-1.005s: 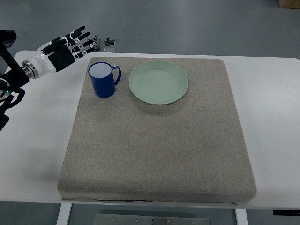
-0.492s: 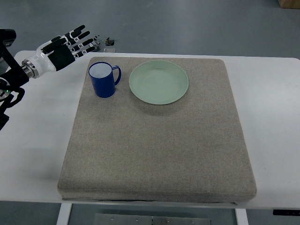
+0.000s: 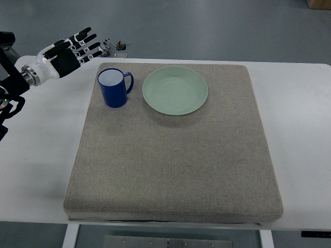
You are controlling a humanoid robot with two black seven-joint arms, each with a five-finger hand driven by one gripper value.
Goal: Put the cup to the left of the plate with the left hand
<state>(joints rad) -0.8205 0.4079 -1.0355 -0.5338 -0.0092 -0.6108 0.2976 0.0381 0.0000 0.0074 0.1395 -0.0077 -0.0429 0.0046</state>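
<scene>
A blue cup (image 3: 114,88) with a white inside stands upright on the grey mat (image 3: 170,155), its handle turned toward the pale green plate (image 3: 175,90) just to its right. Cup and plate sit apart by a small gap. My left hand (image 3: 72,50) hovers over the white table at the far left, up and to the left of the cup, fingers spread and holding nothing. The right arm does not show.
The mat lies on a white table (image 3: 297,129). A small dark object (image 3: 120,47) sits at the table's far edge, just beyond the hand's fingertips. Grey floor lies past the table.
The left hand has barely moved. Cup and plate have not moved.
</scene>
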